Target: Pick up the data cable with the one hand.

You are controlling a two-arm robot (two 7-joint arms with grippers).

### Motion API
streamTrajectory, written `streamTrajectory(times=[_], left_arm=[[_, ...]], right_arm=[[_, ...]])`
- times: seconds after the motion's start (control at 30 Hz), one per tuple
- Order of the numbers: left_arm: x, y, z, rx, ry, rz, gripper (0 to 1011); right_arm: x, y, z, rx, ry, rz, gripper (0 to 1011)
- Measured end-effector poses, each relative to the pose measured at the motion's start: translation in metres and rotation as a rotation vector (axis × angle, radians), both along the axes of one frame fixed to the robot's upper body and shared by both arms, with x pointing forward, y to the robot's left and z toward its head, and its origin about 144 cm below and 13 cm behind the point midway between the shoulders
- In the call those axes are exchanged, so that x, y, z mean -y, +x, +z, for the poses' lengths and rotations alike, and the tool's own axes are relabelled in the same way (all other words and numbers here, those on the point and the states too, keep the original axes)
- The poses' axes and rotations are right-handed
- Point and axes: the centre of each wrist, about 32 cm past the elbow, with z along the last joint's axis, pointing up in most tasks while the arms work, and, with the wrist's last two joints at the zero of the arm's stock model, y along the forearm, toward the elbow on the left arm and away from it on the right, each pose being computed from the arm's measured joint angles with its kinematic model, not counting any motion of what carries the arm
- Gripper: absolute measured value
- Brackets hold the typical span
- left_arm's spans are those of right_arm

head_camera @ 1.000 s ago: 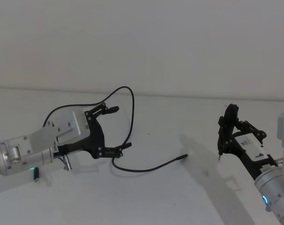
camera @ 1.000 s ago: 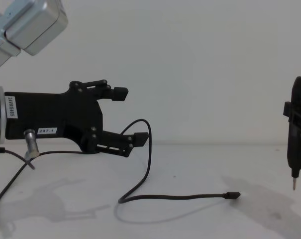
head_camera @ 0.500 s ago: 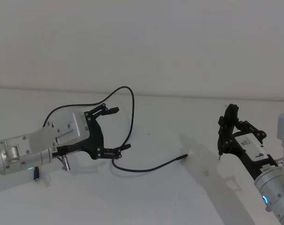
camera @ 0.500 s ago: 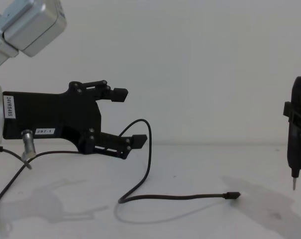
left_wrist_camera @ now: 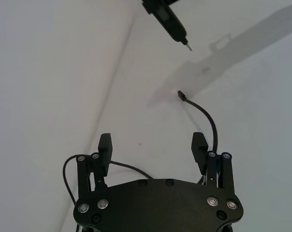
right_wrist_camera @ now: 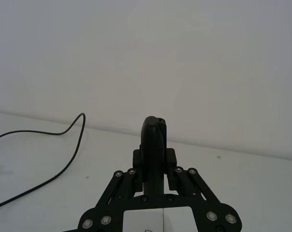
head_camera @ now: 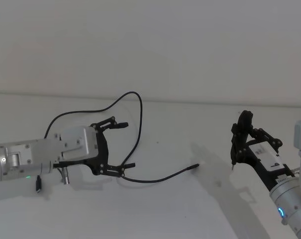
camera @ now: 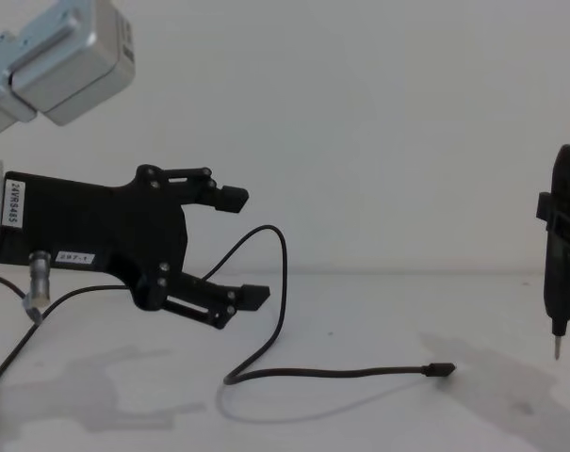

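The data cable [head_camera: 141, 114] is a thin black cord that arcs up off the white table, drops to a bend and runs flat to its small plug [head_camera: 194, 166]. The chest view has the plug [camera: 442, 369] at centre right. My left gripper [head_camera: 127, 145], the one hand, hovers open just short of the cable's upright stretch [camera: 285, 282], with nothing held. Its lower fingertip [camera: 255, 295] hangs close above the bend. From the left wrist, the gripper [left_wrist_camera: 152, 144] faces the plug [left_wrist_camera: 181, 94]. My right gripper [right_wrist_camera: 154, 170] is parked at the right, shut on a slim black pointed tool [camera: 565, 254].
A short dark wire with a silver connector [camera: 37, 274] dangles under my left wrist. The table [head_camera: 190, 209] meets a plain wall along its back edge. The cable [right_wrist_camera: 83, 126] trails off to the left across the table.
My left gripper has sunk toward the table and tilted downward, bringing its lower finger near the cable's bend. The cable and the right arm have stayed put.
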Motion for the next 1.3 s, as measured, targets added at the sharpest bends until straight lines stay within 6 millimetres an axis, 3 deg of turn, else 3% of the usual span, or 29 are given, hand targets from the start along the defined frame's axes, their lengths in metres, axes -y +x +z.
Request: streamTrajectory(times=[0.73,1.3], left_arm=[[0.021,-0.006,0.016,-0.129,0.135,-0.003,1001],[0.045,-0.012,0.010,-0.188,0.197,0.043,1001]], right_arm=[[0.000,0.000,0.000,0.000,0.000,0.000,268],[0.000,0.000,0.000,0.000,0.000,0.000,268]])
